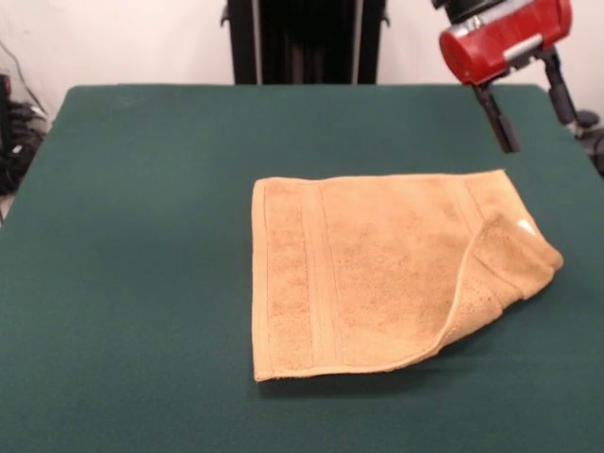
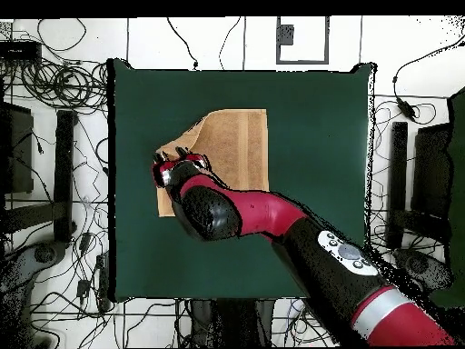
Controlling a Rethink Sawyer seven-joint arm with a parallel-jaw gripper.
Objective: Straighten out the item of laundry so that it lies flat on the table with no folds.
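Observation:
The orange-tan towel [image 1: 377, 278] lies right of the middle of the green table [image 1: 142, 236]. Most of it is flat, with its border bands near its left edge. Its right near corner is folded back over the towel, and a small white label [image 1: 522, 225] shows there. My gripper [image 1: 540, 137] hangs above the table just beyond the towel's far right corner, open and empty, not touching the cloth. In the overhead view the arm covers the towel's [image 2: 238, 145] left lower part, with the gripper [image 2: 177, 157] over its left edge.
The robot's black pedestal [image 1: 302, 38] stands at the table's far edge. Cables [image 2: 54, 86] and dark equipment [image 2: 23, 145] lie on the floor on both sides of the table [image 2: 318, 182].

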